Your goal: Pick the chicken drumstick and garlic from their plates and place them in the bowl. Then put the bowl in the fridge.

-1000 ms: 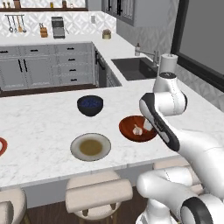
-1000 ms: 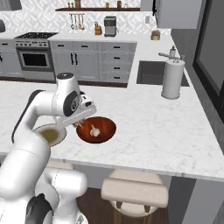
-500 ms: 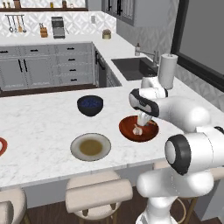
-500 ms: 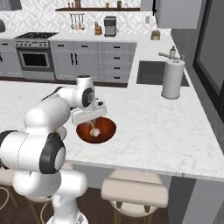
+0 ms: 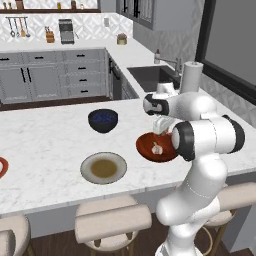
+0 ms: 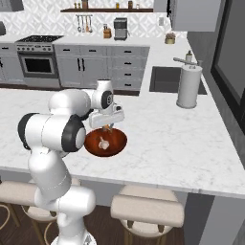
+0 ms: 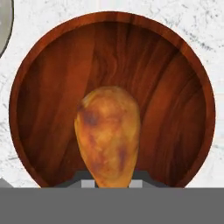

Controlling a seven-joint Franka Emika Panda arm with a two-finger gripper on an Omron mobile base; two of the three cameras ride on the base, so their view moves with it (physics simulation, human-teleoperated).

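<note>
While my pincer pinches the chicken drumstick by its thin end, the meat hangs straight over the middle of the bowl, long axis running toward twelve o'clock. Rim shows all round it with room to spare, and the garlic lies already inside on the bowl's floor.

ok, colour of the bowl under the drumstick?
Glossy reddish-brown bowl, wood-grained; clearest in the hand view.
</note>
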